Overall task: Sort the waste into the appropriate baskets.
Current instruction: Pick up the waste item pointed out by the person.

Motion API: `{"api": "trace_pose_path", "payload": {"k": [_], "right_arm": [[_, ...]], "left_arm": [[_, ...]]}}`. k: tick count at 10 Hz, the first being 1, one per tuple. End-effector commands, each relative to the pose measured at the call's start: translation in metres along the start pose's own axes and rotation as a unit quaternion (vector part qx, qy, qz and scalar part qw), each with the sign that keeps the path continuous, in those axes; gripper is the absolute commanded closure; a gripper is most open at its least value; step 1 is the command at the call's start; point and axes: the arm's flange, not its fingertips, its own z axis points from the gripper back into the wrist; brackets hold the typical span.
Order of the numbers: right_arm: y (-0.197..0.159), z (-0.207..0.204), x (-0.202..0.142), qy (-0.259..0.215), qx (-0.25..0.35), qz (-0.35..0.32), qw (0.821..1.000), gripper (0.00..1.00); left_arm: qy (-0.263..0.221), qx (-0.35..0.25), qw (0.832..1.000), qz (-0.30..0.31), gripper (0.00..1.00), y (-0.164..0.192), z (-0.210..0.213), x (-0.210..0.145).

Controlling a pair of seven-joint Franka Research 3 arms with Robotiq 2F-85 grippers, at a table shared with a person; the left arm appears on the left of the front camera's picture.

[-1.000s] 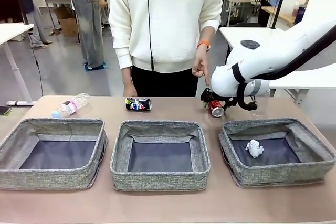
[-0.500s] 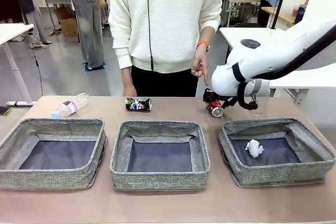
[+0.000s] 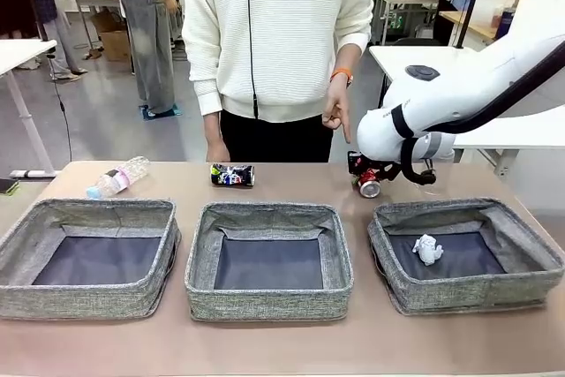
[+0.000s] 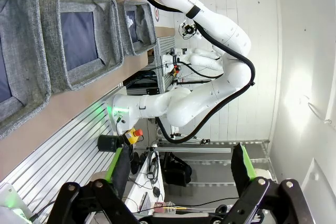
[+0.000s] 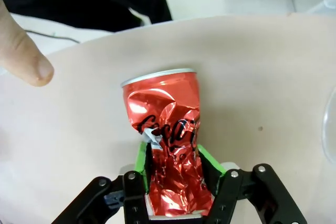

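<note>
Up close, red can [image 5: 165, 124] tight between right gripper's [image 5: 174, 155] pads [image 5: 211, 162] (frontally, just a glint).

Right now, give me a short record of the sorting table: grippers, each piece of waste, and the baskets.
right gripper: shut on the crushed red can, beyond the right basket
left gripper: open, empty
dark can: lying on the table behind the middle basket
bottle: lying behind the left basket
paper wad: inside the right basket
person's hand: pointing down beside the red can

the tan table [image 3: 265, 342] carries three grey baskets [image 3: 269, 302], a clear bottle [image 3: 119, 177] and a dark can [image 3: 232, 175].
</note>
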Motion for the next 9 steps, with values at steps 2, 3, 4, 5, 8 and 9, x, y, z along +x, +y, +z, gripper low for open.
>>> {"api": "trace_pose_path", "payload": {"k": [2,3,4,5,8,9], "right_arm": [[0.001,0.005,-0.002,0.008,0.001,-0.029,1.000,1.00],[-0.002,0.009,-0.003,0.011,0.007,-0.035,0.999,1.00],[-0.009,0.022,-0.003,0.008,0.011,-0.051,0.999,1.00],[-0.021,0.057,0.001,0.020,0.066,-0.090,0.994,0.70],[-0.028,0.231,-0.056,0.111,0.094,-0.073,0.987,0.70],[-0.005,0.270,-0.101,0.087,0.078,-0.026,0.993,0.70]], "left_arm": [[-0.003,-0.008,1.000,0.000,0.00,-0.002,-0.002,-0.002],[-0.003,-0.008,1.000,0.000,0.00,-0.002,-0.002,-0.002],[-0.003,-0.008,1.000,0.000,0.00,-0.002,-0.002,-0.002],[-0.003,-0.008,1.000,0.000,0.00,-0.002,-0.002,-0.002],[-0.003,-0.008,1.000,0.000,0.00,-0.002,-0.002,-0.002],[-0.003,-0.008,1.000,0.000,0.00,-0.002,-0.002,-0.002]]}}
